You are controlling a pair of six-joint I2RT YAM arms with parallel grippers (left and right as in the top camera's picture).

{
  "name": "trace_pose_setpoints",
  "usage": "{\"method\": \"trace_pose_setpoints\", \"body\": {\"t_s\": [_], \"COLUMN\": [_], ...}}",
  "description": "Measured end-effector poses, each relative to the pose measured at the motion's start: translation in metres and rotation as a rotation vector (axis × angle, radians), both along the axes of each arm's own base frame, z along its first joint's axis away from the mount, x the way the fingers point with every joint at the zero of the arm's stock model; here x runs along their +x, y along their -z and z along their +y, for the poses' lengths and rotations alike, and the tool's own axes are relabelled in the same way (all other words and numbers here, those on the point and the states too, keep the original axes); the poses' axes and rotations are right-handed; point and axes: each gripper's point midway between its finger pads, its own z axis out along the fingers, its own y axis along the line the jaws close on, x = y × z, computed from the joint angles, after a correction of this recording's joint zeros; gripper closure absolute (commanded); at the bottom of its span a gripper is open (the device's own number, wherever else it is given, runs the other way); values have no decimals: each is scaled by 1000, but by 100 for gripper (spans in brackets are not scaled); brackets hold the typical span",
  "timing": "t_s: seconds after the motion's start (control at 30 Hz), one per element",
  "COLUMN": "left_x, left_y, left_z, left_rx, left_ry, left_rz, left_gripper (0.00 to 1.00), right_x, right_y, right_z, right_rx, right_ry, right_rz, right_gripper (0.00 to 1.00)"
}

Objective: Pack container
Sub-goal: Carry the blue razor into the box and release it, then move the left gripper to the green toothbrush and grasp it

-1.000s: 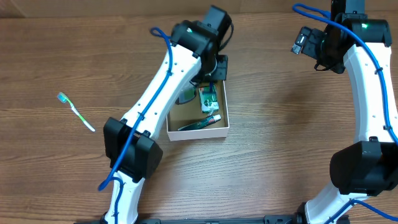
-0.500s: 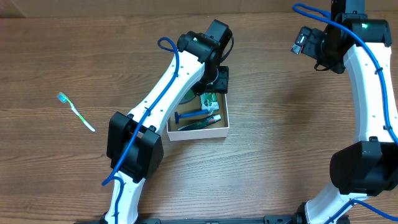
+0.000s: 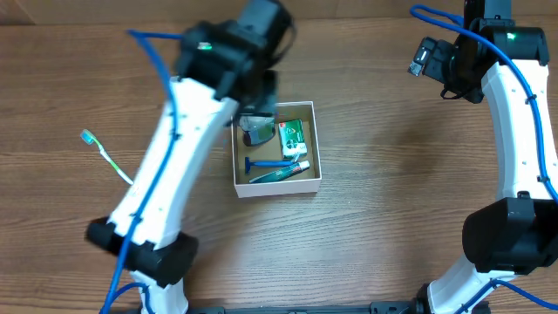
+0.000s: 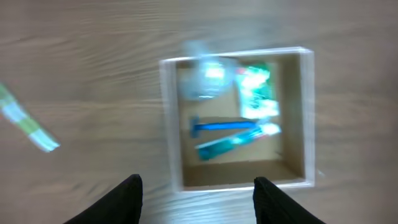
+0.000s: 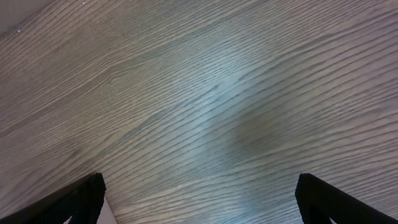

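The container (image 3: pixel 277 187), a white-walled box with a brown floor, sits mid-table. Inside lie a grey round item (image 3: pixel 257 132), a green packet (image 3: pixel 293 135), a blue razor (image 3: pixel 266 163) and a toothpaste tube (image 3: pixel 281 173). My left gripper (image 3: pixel 260 94) hovers over the box's far left corner, blurred by motion. In the left wrist view the left gripper (image 4: pixel 200 205) stands open and empty just short of the container (image 4: pixel 249 184). My right gripper (image 5: pixel 205 205) is wide open above bare wood, far right of the box.
A green and white toothbrush (image 3: pixel 106 157) lies on the table left of the box, also seen as a blurred toothbrush (image 4: pixel 28 127) in the left wrist view. The right arm (image 3: pixel 514 131) stands along the right side.
The left gripper opened and the blue razor now lies in the container. The left arm has swung away to the left. The right arm has not moved.
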Motion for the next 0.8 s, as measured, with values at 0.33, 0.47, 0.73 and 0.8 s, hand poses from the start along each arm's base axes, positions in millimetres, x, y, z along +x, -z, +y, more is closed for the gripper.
{"method": "trace_pose_setpoints", "body": {"t_s": [0.33,0.47,0.73,0.8], "left_x": [17,18,18,7], "left_y": [6,38,143,173], "left_z": [154,205,228,232], "left_rx": [65,41,-37,-55], "left_ry": [-475,-633,-748,-773], "left_rz": [13,73,187,236], "left_gripper": [41,39,38,37], "right_x": [0,0,0,0], "right_y": [0,0,0,0], "right_z": [0,0,0,0], "right_rx": [0,0,1,0], "right_ry": [0,0,-1,0], "right_rz": [0,-1,0,-1], "right_gripper": [0,0,0,0]}}
